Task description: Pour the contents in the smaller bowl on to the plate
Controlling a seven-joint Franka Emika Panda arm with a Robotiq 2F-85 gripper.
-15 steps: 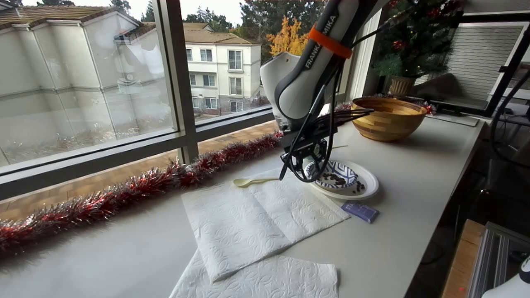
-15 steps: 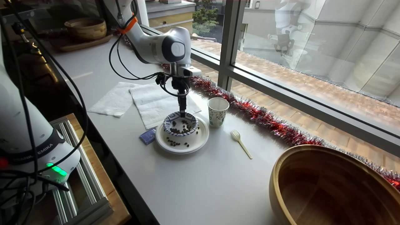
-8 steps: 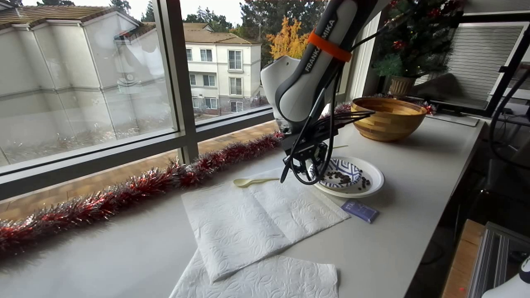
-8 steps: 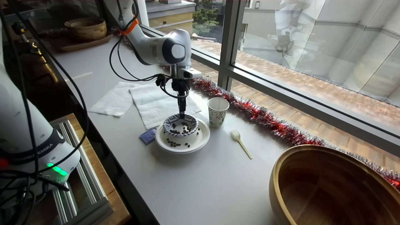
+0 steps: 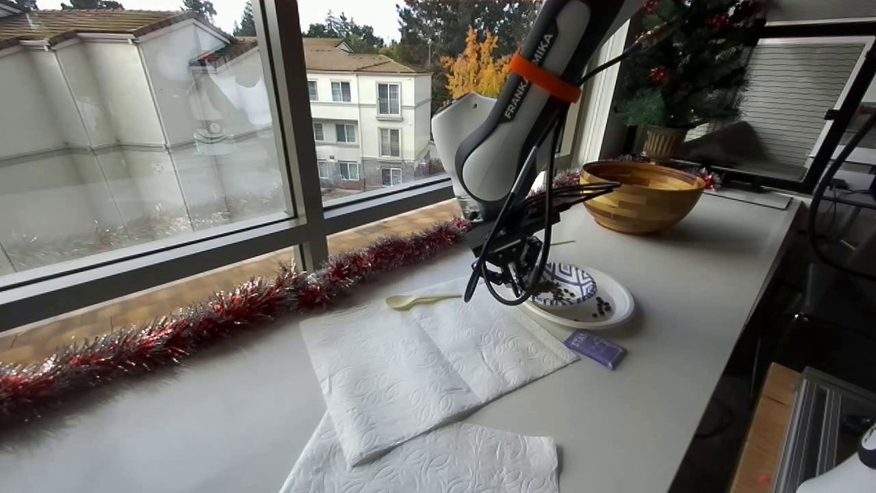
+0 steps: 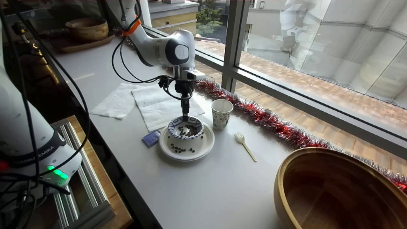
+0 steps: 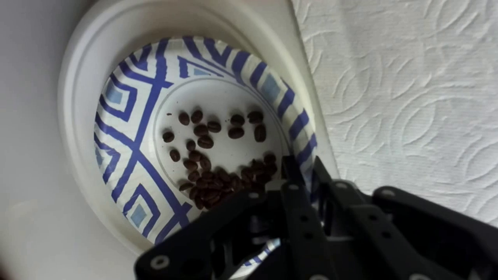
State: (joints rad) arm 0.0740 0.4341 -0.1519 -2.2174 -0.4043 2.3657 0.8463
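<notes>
The smaller bowl [image 6: 173, 127], white with a blue pattern, is inside the wider white plate [image 6: 203, 149]; both also show in an exterior view, the bowl [image 5: 578, 281] and plate [image 5: 619, 305]. I cannot tell if the bowl's base touches the plate. The contents, dark coffee beans [image 7: 218, 190], are heaped in the bowl towards my gripper. Several beans [image 6: 180, 150] lie on the plate. My gripper [image 7: 302, 157] straddles the bowl's rim, one finger inside and one outside, and looks shut on it. The heap's lower part is hidden by a finger link in the wrist view.
White napkins [image 5: 410, 370] lie beside the plate with a spoon [image 5: 410, 301] on top. A purple packet [image 6: 151, 138], a patterned paper cup [image 6: 221, 116] and a fork [image 6: 244, 146] are close by. A large wooden bowl [image 6: 286, 178] and tinsel [image 6: 273, 121] line the window side.
The plate and bowl have shifted away from the napkins. Beans inside the bowl have rolled towards the gripper's side. My gripper has moved slightly and stays at the bowl's rim.
</notes>
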